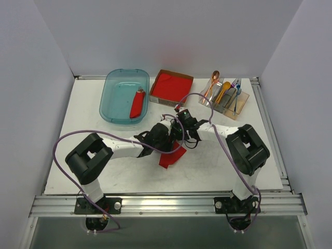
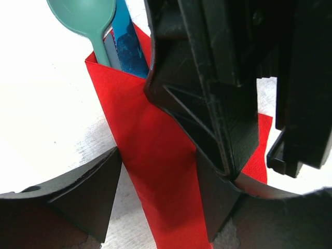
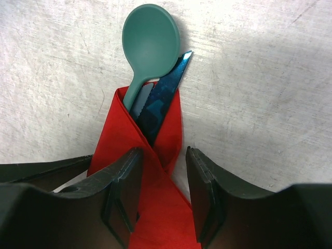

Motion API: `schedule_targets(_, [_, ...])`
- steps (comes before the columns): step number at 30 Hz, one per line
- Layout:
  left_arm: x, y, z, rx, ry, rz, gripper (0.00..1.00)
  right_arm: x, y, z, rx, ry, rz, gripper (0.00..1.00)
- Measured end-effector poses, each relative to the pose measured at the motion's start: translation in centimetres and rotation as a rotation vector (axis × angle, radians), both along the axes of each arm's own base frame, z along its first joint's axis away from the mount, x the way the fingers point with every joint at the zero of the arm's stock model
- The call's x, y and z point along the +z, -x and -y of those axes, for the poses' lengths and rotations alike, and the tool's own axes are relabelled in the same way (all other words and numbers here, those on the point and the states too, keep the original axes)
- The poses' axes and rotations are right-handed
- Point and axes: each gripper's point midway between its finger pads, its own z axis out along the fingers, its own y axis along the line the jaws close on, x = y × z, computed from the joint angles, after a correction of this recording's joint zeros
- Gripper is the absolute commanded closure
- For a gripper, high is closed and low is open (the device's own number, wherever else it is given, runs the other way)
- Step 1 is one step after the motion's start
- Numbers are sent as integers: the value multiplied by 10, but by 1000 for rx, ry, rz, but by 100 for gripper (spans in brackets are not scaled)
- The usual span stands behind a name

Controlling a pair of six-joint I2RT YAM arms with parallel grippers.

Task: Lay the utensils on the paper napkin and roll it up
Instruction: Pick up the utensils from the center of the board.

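Observation:
The red paper napkin (image 2: 155,155) lies folded into a narrow wrap around the utensils, and shows in the top view (image 1: 171,156) at mid-table. The teal spoon (image 3: 150,41) and the blue piece (image 3: 162,104) stick out of its top end, also seen in the left wrist view as spoon (image 2: 83,15) and blue piece (image 2: 127,46). My left gripper (image 2: 158,171) is open and straddles the wrap, with its left finger clear of the paper. My right gripper (image 3: 162,161) is open and straddles the wrap nearer the utensil end. In the top view both grippers, left (image 1: 165,136) and right (image 1: 182,134), meet over the napkin.
A teal tub (image 1: 111,101) holding a red roll (image 1: 137,104) stands at the back left. A cardboard box with a red napkin stack (image 1: 170,85) is at back centre. A clear holder (image 1: 236,104) with an orange spoon (image 1: 212,83) and a yellow utensil (image 1: 223,92) is at back right.

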Motion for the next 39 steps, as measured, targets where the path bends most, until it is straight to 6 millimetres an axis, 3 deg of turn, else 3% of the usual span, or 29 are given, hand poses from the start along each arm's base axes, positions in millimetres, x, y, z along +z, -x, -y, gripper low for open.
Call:
schedule_targets(11, [0, 0, 0, 1, 10, 9, 32, -1, 6, 12, -24, 23, -16, 63])
schedule_targets(18, [1, -1, 1, 0, 26, 23, 32, 0, 21, 22, -23, -24, -65, 62])
schedule_targets(39, [1, 8, 7, -45, 39, 50, 35, 1, 32, 17, 19, -15, -83, 60])
